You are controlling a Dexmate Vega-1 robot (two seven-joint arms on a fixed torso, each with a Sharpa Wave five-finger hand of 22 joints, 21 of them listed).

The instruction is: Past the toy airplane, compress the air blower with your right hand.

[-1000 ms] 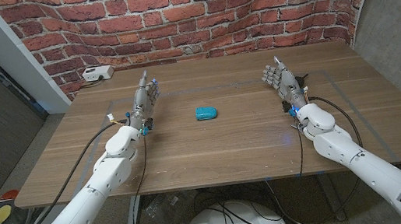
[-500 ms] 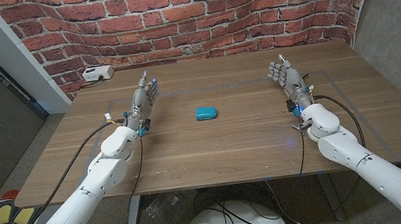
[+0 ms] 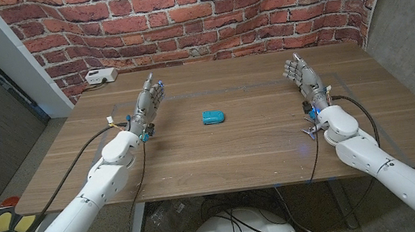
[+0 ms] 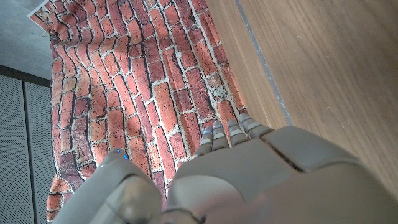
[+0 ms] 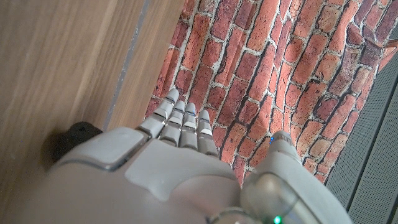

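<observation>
Brick wall [image 3: 201, 11] behind; wooden table [image 3: 220, 151] in front of it, with a thin outlined rectangle on its top. Left hand [image 3: 150, 101] at the table's left side, fingers straight, holding nothing. Right hand [image 3: 301, 78] at the right side, likewise unclenched and empty, fingers reaching toward the wall. White box [image 3: 99, 77] at the far left corner. Small teal toy [image 3: 212, 117] lying mid-table, between the hands and well apart from both. Dark rounded object [image 5: 73, 138], possibly the air blower, on the table just beside the right hand; identity not certain
</observation>
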